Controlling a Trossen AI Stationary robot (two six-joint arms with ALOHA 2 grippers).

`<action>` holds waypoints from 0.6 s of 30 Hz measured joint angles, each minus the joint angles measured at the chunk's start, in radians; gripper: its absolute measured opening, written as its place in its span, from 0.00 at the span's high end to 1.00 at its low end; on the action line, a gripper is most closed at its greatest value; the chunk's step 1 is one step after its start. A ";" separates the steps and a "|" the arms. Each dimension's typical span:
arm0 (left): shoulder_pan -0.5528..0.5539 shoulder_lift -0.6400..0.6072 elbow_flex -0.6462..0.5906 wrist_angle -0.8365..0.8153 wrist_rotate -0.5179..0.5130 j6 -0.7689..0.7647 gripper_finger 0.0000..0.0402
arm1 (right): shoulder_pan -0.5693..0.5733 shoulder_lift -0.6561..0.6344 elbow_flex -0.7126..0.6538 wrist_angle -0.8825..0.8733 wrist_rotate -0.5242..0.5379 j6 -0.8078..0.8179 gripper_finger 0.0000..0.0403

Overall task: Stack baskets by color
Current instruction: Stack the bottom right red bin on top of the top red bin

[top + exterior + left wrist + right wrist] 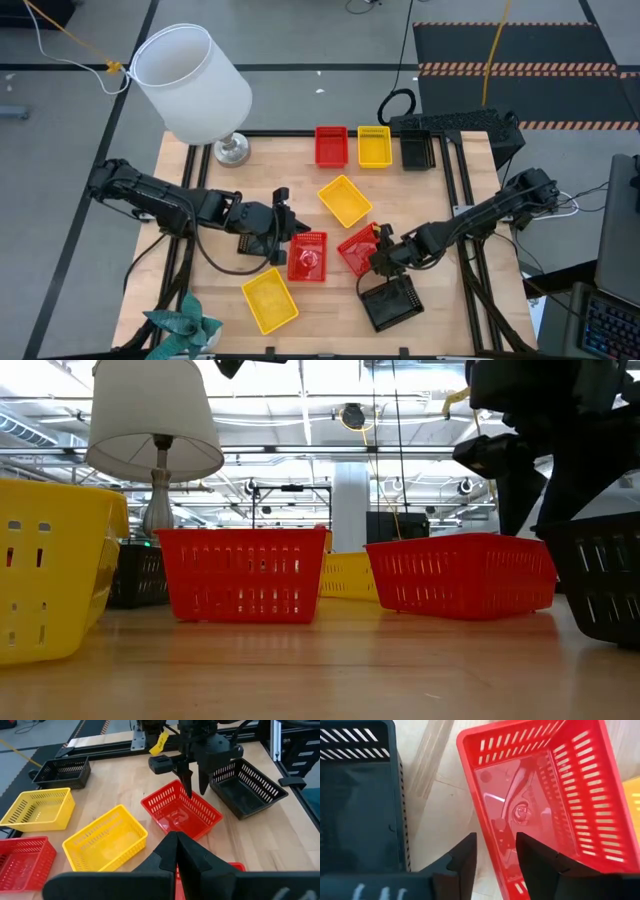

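Two red baskets sit mid-table: one [308, 256] just beside my left gripper [283, 218], one [355, 250] at my right gripper [383, 246]. My left gripper [177, 842] hovers shut and empty above the first. My right gripper [492, 850] is open and slants down over a wall of the second red basket [545, 795]. One finger stands outside that wall and one inside, and no touch shows. A black basket [392, 302] lies just nearer. Loose yellow baskets rest at mid-table [344, 200] and at the near left [269, 300].
A red [331, 145], a yellow [374, 146] and a black basket [416, 150] stand in a row along the far edge. A lamp with a white shade [192, 80] stands at the far left corner. A green plant [185, 328] sits at the near left corner.
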 joint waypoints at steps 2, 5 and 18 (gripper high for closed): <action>0.000 0.000 0.000 0.000 0.000 0.003 0.98 | -0.004 0.000 -0.009 0.009 -0.004 -0.003 0.73; 0.000 0.000 0.000 0.000 0.000 0.003 0.98 | -0.012 0.000 -0.028 0.007 -0.006 -0.003 0.78; 0.000 0.000 0.000 0.001 0.000 0.003 0.98 | -0.028 0.000 -0.062 0.009 -0.008 -0.085 0.98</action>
